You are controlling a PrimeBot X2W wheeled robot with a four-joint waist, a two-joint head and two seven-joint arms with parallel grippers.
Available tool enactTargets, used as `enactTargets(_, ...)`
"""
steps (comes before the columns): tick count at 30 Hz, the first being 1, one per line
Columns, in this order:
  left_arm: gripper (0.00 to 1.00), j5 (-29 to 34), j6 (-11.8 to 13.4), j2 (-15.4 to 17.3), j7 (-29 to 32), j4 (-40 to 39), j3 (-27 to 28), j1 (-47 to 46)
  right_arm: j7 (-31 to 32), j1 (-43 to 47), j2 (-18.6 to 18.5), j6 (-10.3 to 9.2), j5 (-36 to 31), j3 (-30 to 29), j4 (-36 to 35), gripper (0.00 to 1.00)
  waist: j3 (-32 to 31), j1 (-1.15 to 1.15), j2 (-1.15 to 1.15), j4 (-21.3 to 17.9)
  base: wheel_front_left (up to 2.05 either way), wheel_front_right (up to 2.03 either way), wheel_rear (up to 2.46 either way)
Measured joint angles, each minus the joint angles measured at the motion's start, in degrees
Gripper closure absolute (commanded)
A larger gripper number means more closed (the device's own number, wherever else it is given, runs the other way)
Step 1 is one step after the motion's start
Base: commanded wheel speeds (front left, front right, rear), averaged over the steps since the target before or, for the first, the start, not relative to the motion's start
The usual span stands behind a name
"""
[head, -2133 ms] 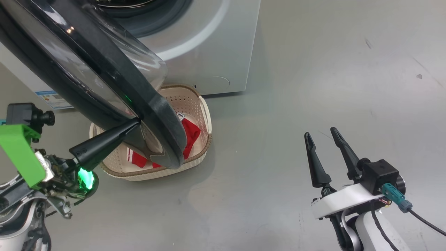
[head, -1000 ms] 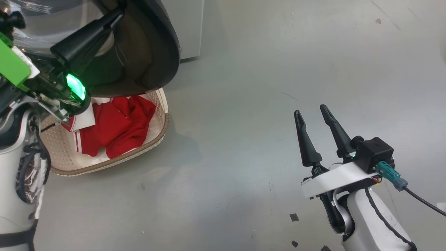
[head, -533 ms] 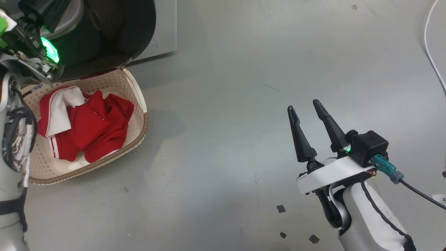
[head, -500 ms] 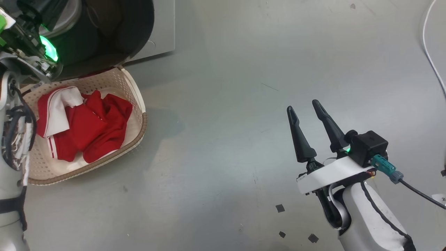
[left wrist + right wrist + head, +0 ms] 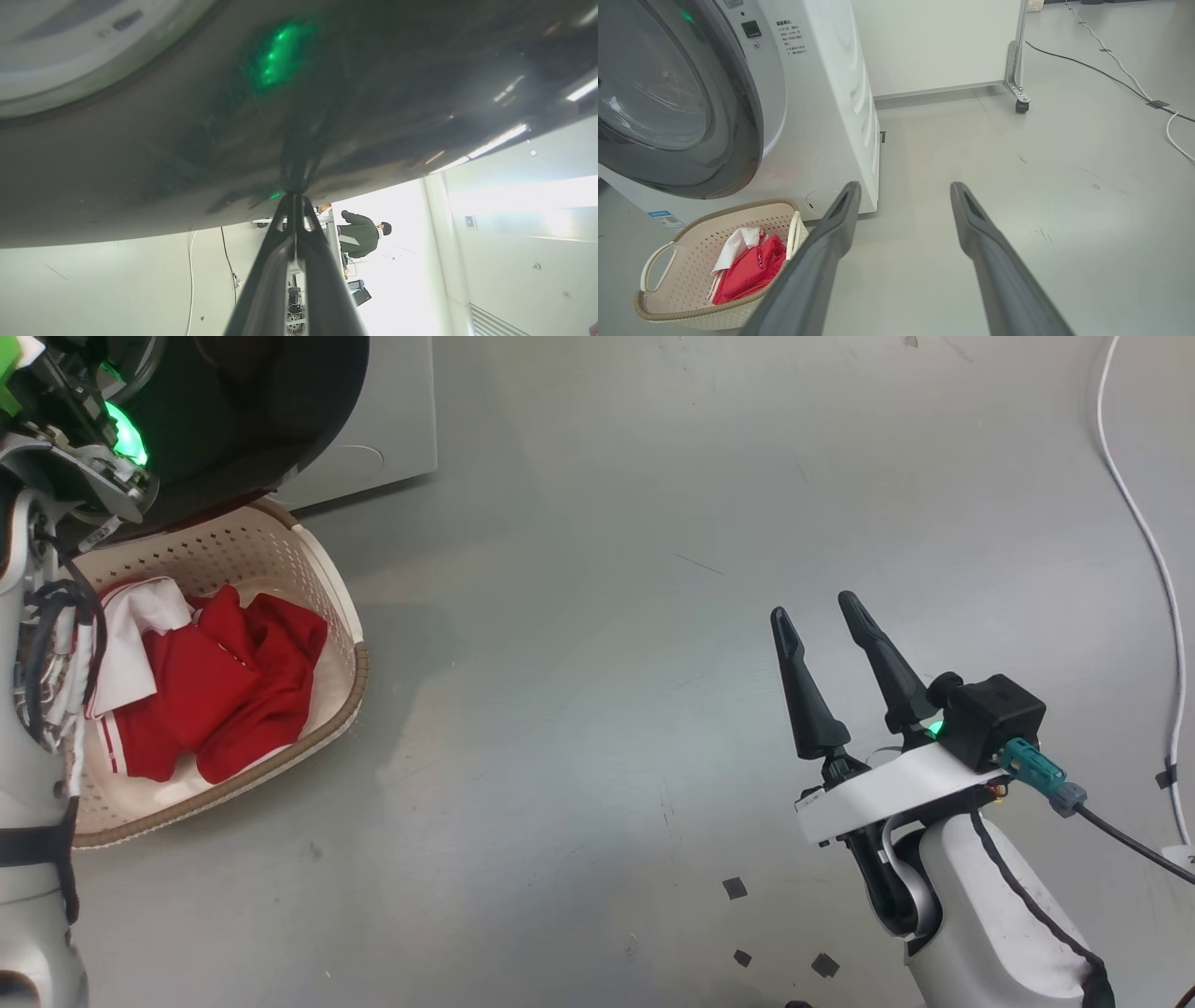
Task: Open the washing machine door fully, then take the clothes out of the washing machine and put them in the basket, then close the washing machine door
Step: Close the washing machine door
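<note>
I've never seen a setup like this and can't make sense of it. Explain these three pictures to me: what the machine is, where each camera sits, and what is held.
This is a wheeled robot with two arms, doing laundry. The head view looks down at the grey floor: the cream basket holds the red clothes, and the right gripper hangs open over bare floor, holding nothing. The right wrist view looks along those two fingers at the white washing machine, whose round door is nearly shut. The left wrist view sits on the other arm: the left gripper is shut, its tips pressed to the door's glossy black rim, and a person stands far off.
</note>
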Motion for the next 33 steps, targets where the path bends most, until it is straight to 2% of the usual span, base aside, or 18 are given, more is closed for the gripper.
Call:
enactTargets(8, 1.00, -0.23, -2.08, -1.23, 0.31, 2.80, -0.24, -0.31, 0.00, -0.01, 0.01, -0.25, -0.03, -1.33, -0.20, 0.00, -0.33, 0.00, 0.00, 1.32, 0.00, 0.00, 0.00)
enactTargets(14, 1.00, -1.64, -4.81, -1.97, 1.36, 3.77, 0.05, 0.05, 0.00, -0.01, 0.01, -0.55, -0.23, -1.79, -0.19, 0.00, -0.95, 0.00, 0.00, 3.07, 0.00, 0.00, 0.00)
enactTargets(19, 1.00, -2.89, -6.12, -2.21, 2.03, 4.33, 0.76, 3.37, 0.00, 0.01, 0.01, -0.56, -0.35, -2.25, -0.18, 0.00, -1.76, 0.00, 0.00, 4.70, 0.00, 0.00, 0.00)
enactTargets(20, 0.95, -3.44, -6.39, -2.27, 2.03, 4.33, 1.01, 4.20, 0.00, 0.02, 0.00, -0.55, -0.55, -2.35, -0.18, 0.00, -1.93, 0.00, 0.00, 5.05, 0.00, 0.00, 0.00)
enactTargets(21, 0.84, -3.64, -6.81, -2.33, 2.02, 4.32, 1.31, 5.06, 0.00, 0.03, 0.00, -0.55, -0.66, -2.40, -0.16, 0.00, -2.13, 0.00, 0.00, 5.40, 0.00, 0.00, 0.00)
enactTargets(22, 0.84, -3.65, -7.04, -2.35, 2.01, 4.30, 1.63, 5.92, 0.00, 0.05, 0.00, -0.55, -0.66, -2.43, -0.14, 0.00, -2.33, 0.00, 0.00, 5.74, 0.00, 0.00, 0.00)
enactTargets(24, 0.68, -3.97, -7.60, -2.45, 1.67, 4.21, 2.77, 7.92, 0.00, 0.11, 0.00, -0.55, -0.77, -2.44, -0.07, 0.00, -2.80, 0.00, 0.00, 6.39, 0.00, 0.00, 0.00)
enactTargets(27, 0.53, -4.28, -8.08, -2.71, 1.01, 3.81, 4.08, 11.18, 0.00, 0.34, 0.00, -0.56, -1.27, -2.60, 0.05, 0.00, -3.60, 0.00, 0.00, 7.31, 0.00, 0.00, 0.00)
enactTargets(29, 0.00, -4.61, -8.23, -3.05, 0.68, 3.36, 4.41, 13.37, 0.00, 0.41, 0.01, -0.59, -1.30, -2.86, 0.20, 0.00, -4.16, 0.00, 0.00, 7.91, 0.00, 0.00, 0.00)
enactTargets(33, 0.00, -4.48, -8.25, -3.49, -0.67, 2.87, 5.19, 17.55, 0.00, 0.73, -0.02, -0.58, -1.78, -3.08, 0.35, 0.00, -5.30, 0.00, 0.00, 9.08, 0.00, 0.00, 0.00)
